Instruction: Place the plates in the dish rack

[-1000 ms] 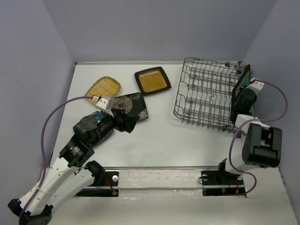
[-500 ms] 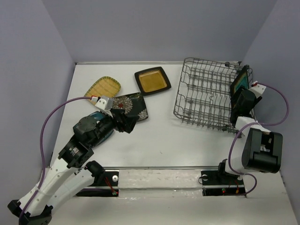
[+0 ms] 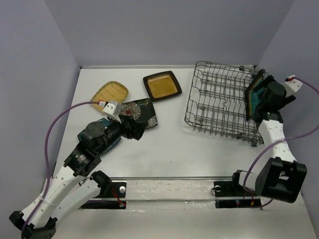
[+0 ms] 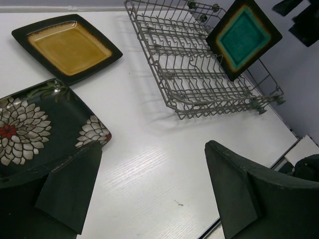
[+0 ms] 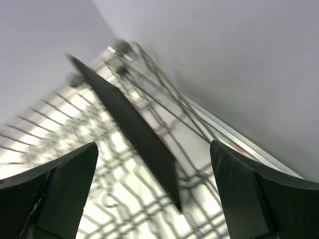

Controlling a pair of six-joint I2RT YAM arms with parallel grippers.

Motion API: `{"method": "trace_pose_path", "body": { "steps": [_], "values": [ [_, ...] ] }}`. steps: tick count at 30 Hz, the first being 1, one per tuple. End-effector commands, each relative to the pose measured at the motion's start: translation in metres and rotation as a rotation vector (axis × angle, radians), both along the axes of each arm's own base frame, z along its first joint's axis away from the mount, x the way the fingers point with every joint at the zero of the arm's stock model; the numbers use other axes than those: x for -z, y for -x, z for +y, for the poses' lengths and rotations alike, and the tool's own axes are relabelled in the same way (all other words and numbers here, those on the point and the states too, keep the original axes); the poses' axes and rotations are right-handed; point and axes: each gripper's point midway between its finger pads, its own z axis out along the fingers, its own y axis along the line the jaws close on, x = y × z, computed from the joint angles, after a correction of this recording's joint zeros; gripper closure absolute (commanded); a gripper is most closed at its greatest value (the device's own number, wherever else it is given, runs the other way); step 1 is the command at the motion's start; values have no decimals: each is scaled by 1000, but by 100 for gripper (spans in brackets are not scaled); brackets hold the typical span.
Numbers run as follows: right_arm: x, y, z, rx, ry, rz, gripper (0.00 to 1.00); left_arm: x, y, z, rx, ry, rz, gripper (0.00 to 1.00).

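Note:
The grey wire dish rack (image 3: 219, 102) (image 4: 194, 74) stands at the table's right. A teal plate with a brown rim (image 3: 254, 93) (image 4: 243, 37) stands on edge at its right end, leaning on the wires. My right gripper (image 3: 263, 98) (image 5: 153, 149) is open just right of it; the plate's dark edge (image 5: 134, 124) is beyond the spread fingers, touching neither. My left gripper (image 3: 133, 130) (image 4: 152, 149) is open and empty, well above the table by the black floral plate (image 3: 142, 112) (image 4: 35, 124). The amber plate (image 3: 162, 85) (image 4: 67, 47) and the yellow-tan gridded plate (image 3: 110, 92) lie flat.
A sliver of dark teal (image 3: 112, 140) shows under my left arm. The purple side wall (image 5: 224, 59) stands close behind the rack's right end. Bare white table (image 3: 174, 149) lies between the floral plate and the rack.
My right gripper has opened, let go of the teal plate and drawn back to the right. The plate stays standing in the rack. The left arm has barely moved.

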Motion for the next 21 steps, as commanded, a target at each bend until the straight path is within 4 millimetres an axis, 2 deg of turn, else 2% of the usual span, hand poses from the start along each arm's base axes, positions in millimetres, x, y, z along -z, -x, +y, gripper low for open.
{"method": "trace_pose_path", "body": {
  "steps": [1, 5, 6, 7, 8, 10, 11, 12, 14, 15, 16, 17, 18, 19, 20, 21],
  "values": [
    [-56, 3, 34, -122, -101, -160, 0, -10, -11, 9, -59, 13, -31, 5],
    [-76, -5, 98, -345, -125, -205, 5, -6, -26, 26, -174, 6, -8, 4],
    [-73, -13, 142, -472, -112, -175, 8, -4, -30, 32, -212, 0, 0, 4],
    [-64, -14, 166, -539, -114, -126, 10, -5, -32, 35, -229, 0, 0, 4],
    [-69, -17, 212, -664, -115, -114, 14, -5, -36, 40, -256, 2, 1, 3],
    [-58, -24, 264, -826, -138, -55, 19, -5, -42, 50, -301, 4, 2, 3],
    [-55, -24, 288, -893, -145, -40, 25, -5, -44, 53, -313, 5, 3, 2],
    [-52, -17, 328, -999, -146, -19, 27, -4, -46, 56, -327, 3, 5, 1],
    [-40, -20, 371, -1102, -156, 29, 33, -1, -52, 64, -359, 0, 10, 1],
    [-36, -10, 407, -1200, -165, 48, 33, 0, -53, 65, -361, 1, 14, 1],
    [-16, -13, 426, -1232, -173, 98, 33, 0, -55, 67, -367, 2, 16, 1],
    [-28, -9, 438, -1264, -172, 71, 33, 0, -56, 68, -371, 3, 19, 1],
    [-6, -15, 454, -1283, -178, 124, 32, 2, -60, 72, -388, 1, 23, 1],
    [-12, -12, 478, -1347, -197, 116, 31, 2, -61, 72, -384, 6, 28, 1],
    [-6, -14, 488, -1364, -204, 132, 30, 4, -62, 73, -386, 6, 33, 1],
    [20, -23, 497, -1362, -211, 189, 30, 6, -64, 73, -383, 2, 42, 1]
  ]
}}
